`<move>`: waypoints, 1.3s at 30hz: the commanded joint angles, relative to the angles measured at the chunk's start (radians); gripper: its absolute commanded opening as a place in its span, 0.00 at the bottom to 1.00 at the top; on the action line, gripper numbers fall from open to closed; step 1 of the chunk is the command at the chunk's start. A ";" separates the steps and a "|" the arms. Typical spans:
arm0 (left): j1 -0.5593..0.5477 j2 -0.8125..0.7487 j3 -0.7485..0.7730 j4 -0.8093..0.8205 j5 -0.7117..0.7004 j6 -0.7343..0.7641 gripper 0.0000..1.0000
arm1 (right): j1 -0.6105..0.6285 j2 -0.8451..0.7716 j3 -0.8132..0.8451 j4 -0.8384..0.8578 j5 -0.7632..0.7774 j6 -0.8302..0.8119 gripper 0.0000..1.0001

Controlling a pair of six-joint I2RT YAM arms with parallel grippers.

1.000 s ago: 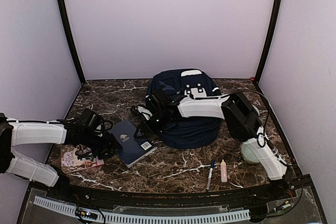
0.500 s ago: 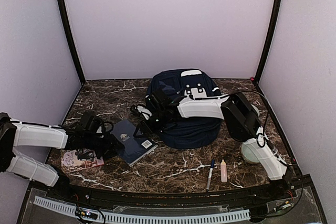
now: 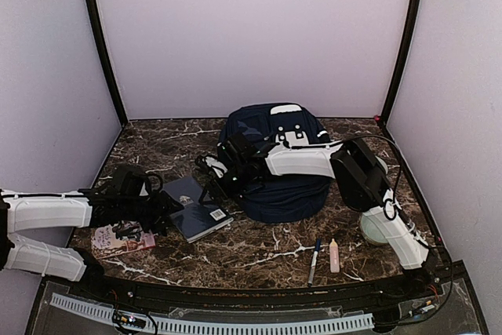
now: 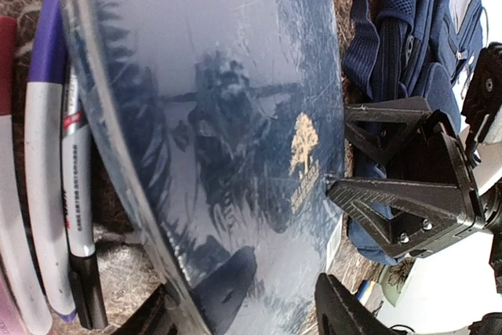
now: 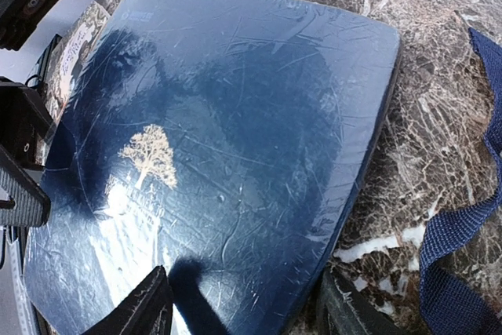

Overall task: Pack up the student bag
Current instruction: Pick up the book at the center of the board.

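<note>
With both sets of fingers spread and empty, the left gripper (image 3: 165,209) had risen and moved slightly toward 12 o'clock at the book (image 3: 200,211), opposite the right gripper (image 3: 218,192), outside the student bag (image 3: 282,198).

Dark marble table (image 3: 259,249). Bears student bag (image 3: 286,194) at centre rear and blue book (image 3: 196,211) left of it. Pink booklet (image 3: 118,239) front left; marker (image 3: 314,259) and pink stick (image 3: 334,255) front right.

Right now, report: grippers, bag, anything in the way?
Left gripper at edge of blue book, grip unclear. Right gripper open over it. Student bag alongside, book unpacked. Strap trails near book.
</note>
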 commanded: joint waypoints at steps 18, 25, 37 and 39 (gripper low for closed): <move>-0.003 -0.016 0.054 0.332 -0.036 0.005 0.18 | 0.041 0.063 -0.074 -0.144 0.019 -0.027 0.62; -0.003 -0.024 0.075 0.374 -0.008 0.046 0.30 | 0.040 0.054 -0.063 -0.145 0.008 -0.021 0.62; -0.003 -0.016 0.090 0.396 0.017 -0.005 0.17 | 0.038 -0.002 -0.068 -0.162 0.015 -0.030 0.62; -0.003 -0.052 0.114 0.338 0.005 0.007 0.13 | 0.033 -0.040 -0.068 -0.173 0.023 -0.037 0.62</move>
